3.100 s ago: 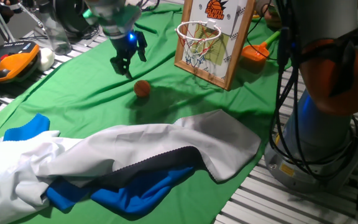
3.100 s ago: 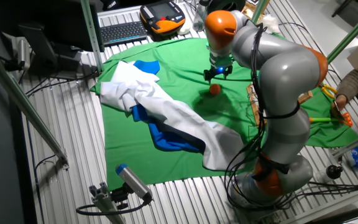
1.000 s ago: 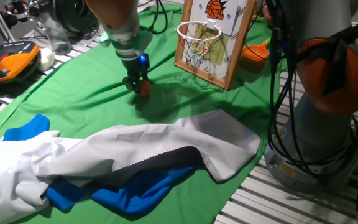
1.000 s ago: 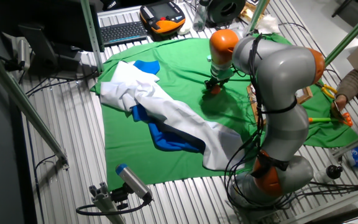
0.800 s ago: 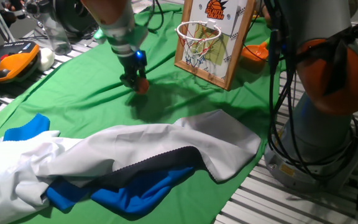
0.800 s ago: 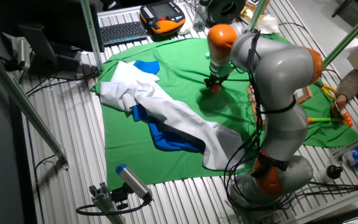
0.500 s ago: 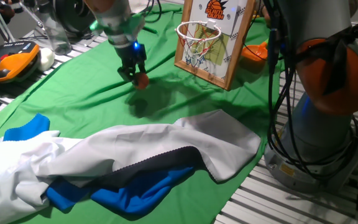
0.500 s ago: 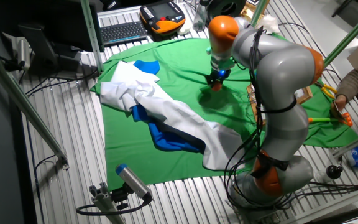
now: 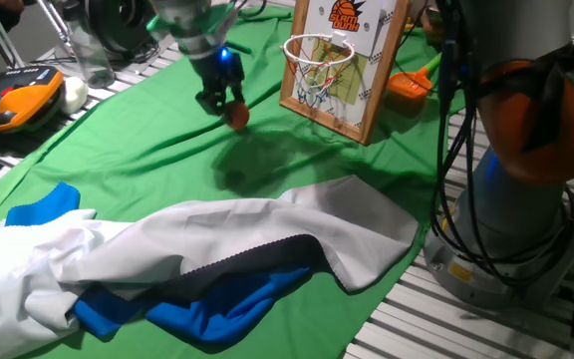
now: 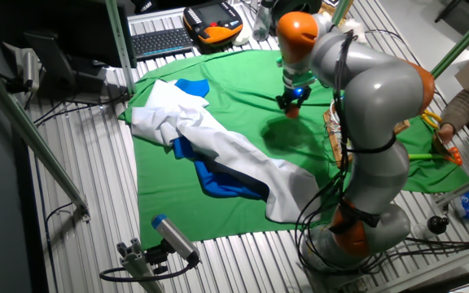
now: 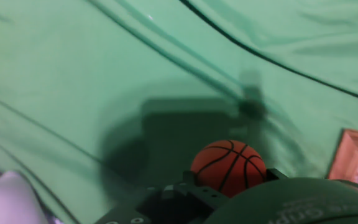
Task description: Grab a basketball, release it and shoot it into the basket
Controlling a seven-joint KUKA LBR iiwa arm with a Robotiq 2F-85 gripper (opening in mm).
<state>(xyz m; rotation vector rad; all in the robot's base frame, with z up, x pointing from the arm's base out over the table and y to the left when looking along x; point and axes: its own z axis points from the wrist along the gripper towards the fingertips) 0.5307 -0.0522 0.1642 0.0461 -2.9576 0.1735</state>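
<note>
- Presently, gripper (image 9: pixel 229 108): closed on the basketball (image 9: pixel 238 116), held clear of the green cloth (image 9: pixel 147 150), its shadow cast below.
- Basketball: orange with dark seams, pinched between the fingers, left of the basket (image 9: pixel 319 58) and apart from it.
- Basket: white rim and net on a wood-framed backboard, standing on the cloth.
- White and blue garment (image 9: pixel 167 259): heaped on the cloth's near part, well apart from the ball.
</note>
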